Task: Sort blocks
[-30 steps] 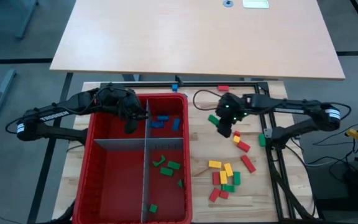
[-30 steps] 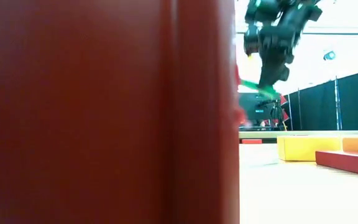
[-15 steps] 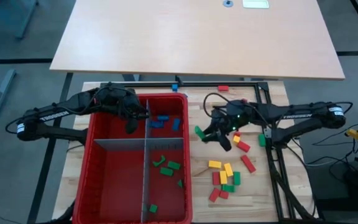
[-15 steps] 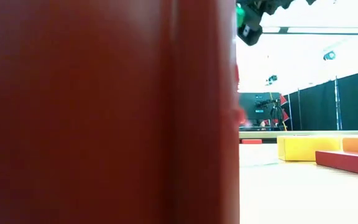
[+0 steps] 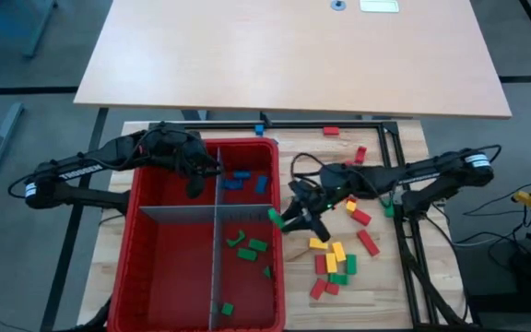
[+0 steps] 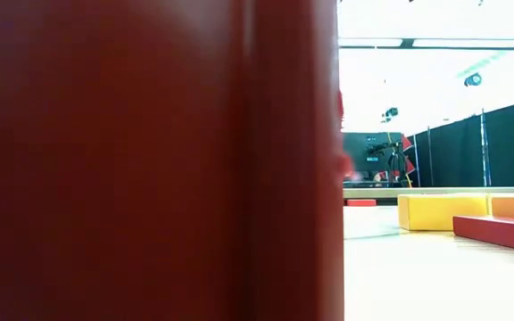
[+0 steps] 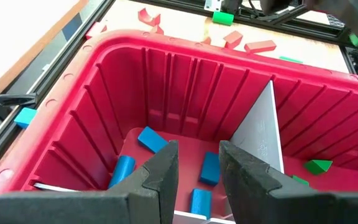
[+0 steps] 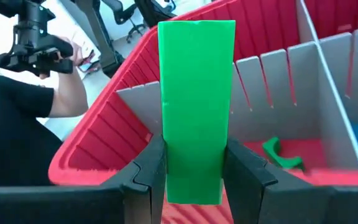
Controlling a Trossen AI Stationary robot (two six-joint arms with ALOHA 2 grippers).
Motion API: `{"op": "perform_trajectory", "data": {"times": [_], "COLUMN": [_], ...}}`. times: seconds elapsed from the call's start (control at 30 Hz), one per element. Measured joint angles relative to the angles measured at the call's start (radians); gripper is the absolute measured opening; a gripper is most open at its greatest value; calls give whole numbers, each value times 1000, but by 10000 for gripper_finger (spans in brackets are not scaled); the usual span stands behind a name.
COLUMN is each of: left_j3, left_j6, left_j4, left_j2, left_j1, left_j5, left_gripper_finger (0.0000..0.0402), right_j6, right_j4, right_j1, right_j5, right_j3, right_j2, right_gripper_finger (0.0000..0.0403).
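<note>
Right hand (image 5: pixel 284 219) carried green block (image 8: pixel 195 99) seemingly binward

One green block (image 8: pixel 196 112) is held upright between two dark fingers (image 8: pixel 146 168), just at the right edge of the red bin (image 5: pixel 141 221); in the high view it shows as a small green spot (image 5: pixel 274 216) beside the bin wall. Blue blocks (image 5: pixel 240 180) lie in the far right compartment of the bin, about four of them, flat and at different angles. Green blocks (image 5: pixel 247 246) lie in the near right compartment, with one more (image 5: pixel 227 309) near the front wall. On the table to the right of the bin, a loose group of red, yellow and green blocks (image 5: pixel 333 261) lies flat, some touching each other. A few red ones (image 5: pixel 360 154) lie farther back.
</note>
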Motion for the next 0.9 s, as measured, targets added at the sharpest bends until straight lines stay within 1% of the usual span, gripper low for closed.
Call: {"op": "perform_trajectory", "data": {"times": [0.1, 0.23, 0.33, 0.4, 0.53, 0.67, 0.77, 0.9], "left_j3": [0, -2, -5, -5, -6, -6, -6, -6], "left_j6": [-5, -14, -15, -15, -15, -15, -7, -6], "left_j4": [0, -1, -17, -30, -44, -45, -44, -44], "left_j2": [0, 0, 0, 0, 0, 0, 0, 0], "left_j1": [0, 0, -1, -1, -1, -1, -1, -1], "left_j5": [0, 0, 0, 0, 0, 0, 0, 0], "left_gripper_finger": [103, 103, 103, 103, 103, 103, 103, 103], "right_j6": [-40, -123, -137, -138, -141, -141, -140, -127], "right_j4": [-36, -159, -209, -204, -200, -203, -203, -231], "right_j1": [13, 26, 26, 26, 23, 24, 23, 17], "right_j5": [-8, -11, -11, -10, -10, -10, -10, -9], "right_j3": [98, 244, 320, 352, 382, 388, 388, 389], "right_j2": [80, 195, 265, 295, 327, 332, 324, 294], "right_gripper_finger": [105, 105, 105, 111, 165, 215, 241, 262]}}
